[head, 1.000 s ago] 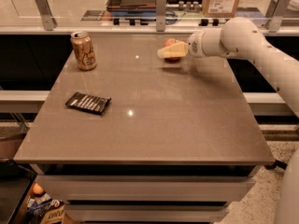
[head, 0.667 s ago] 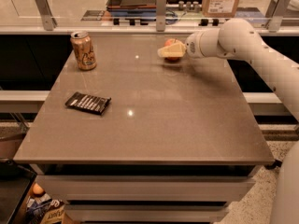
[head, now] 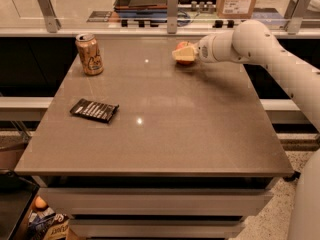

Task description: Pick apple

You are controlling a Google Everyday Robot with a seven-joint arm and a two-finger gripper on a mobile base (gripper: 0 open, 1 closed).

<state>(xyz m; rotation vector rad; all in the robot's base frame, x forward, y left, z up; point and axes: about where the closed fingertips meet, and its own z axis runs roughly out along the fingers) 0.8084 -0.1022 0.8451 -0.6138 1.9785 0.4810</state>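
The red-orange apple (head: pixel 180 46) sits on the grey table (head: pixel 165 129) near its far edge, right of the middle. My gripper (head: pixel 184 54) reaches in from the right on the white arm (head: pixel 250 41) and is right at the apple, covering most of it. Only the apple's top and a sliver of its underside show. The apple looks to be resting on the table.
A gold-tan soda can (head: pixel 89 54) stands at the far left of the table. A dark flat snack packet (head: pixel 94 110) lies at the left middle. A railing with posts (head: pixel 172 6) runs behind the table. A small orange fruit (head: pixel 40 203) sits in a box with snack bags at lower left.
The arm and gripper have shifted slightly left onto the apple. The can and the packet have not moved.
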